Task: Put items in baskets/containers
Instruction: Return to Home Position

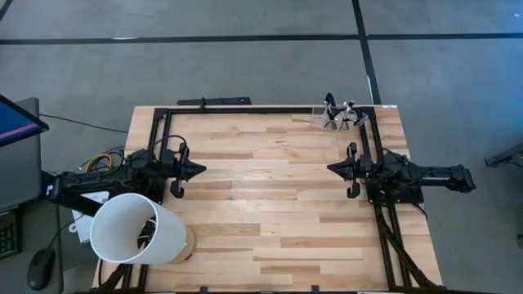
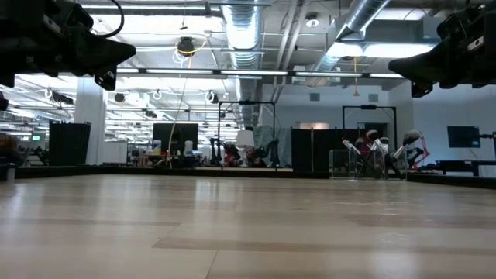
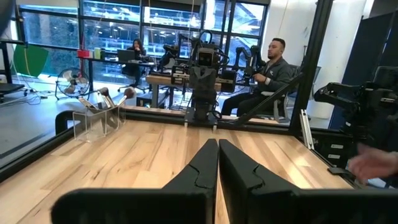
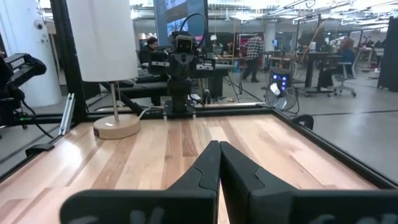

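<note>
Left claw (image 1: 198, 170) and right claw (image 1: 333, 168) hover pressed together; brushes (image 1: 341, 114) stand handle-down, bristles up, in the clear holder (image 3: 87, 124).

You have one wooden counter (image 1: 270, 204) and two pincers over it: the left pincer (image 1: 202, 170) and the right pincer (image 1: 330, 168). On the counter you can count one clear holder (image 1: 324, 124) and one white-shaded lamp (image 1: 135, 229) on a round base; the brushes (image 1: 341, 113) in the holder overlap too much to number, though at least three heads show. In the left wrist view you see two seated people (image 3: 272, 62) beyond.
</note>
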